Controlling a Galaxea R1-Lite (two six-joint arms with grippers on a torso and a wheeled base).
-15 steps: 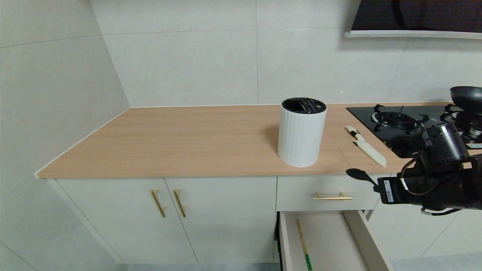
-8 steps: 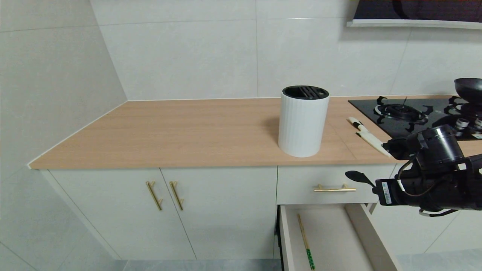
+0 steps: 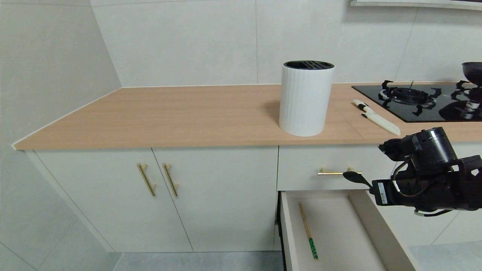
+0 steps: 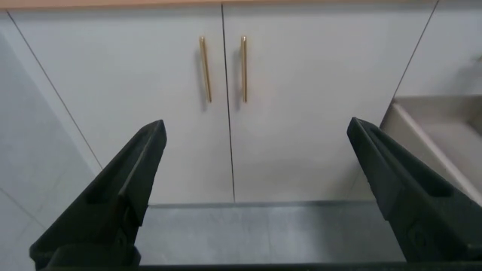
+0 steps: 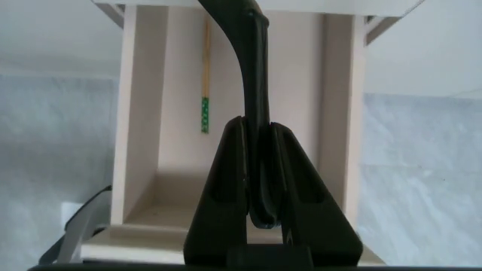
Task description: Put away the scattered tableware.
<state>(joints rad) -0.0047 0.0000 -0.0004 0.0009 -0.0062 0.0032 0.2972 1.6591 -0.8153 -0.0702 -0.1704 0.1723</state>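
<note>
Black and slim-handled, the spoon (image 3: 354,176) is the piece of tableware in hand. The right gripper (image 3: 371,185) holds it by the end of its handle, bowl pointing toward the cabinet front, above the open drawer (image 3: 380,229). In the right wrist view its fingers (image 5: 218,188) are pressed together on the handle with no gap on either side, and the spoon sticks straight out past their tips over the drawer's pale floor. I judge the step to be carrying and placing this spoon: the grasp is made and the release is not yet done. A pair of chopsticks (image 3: 308,235) already lies in the drawer along its left side, so that part looks settled. A white-bladed knife (image 3: 376,122) lies on the wooden counter (image 3: 188,116) between the white ribbed holder (image 3: 303,101) and the hob (image 3: 414,103). It looks to be a job yet to do, probably for the slotted top of the holder. The next move calls for lowering the spoon until it is close over the drawer floor, clear of the right wall and beside the chopsticks rather than across them, then parting the fingers. The left gripper (image 4: 256,132) hangs low before the cabinet doors (image 4: 301,113), its fingers (image 4: 124,188) spread wide apart and holding nothing.
</note>
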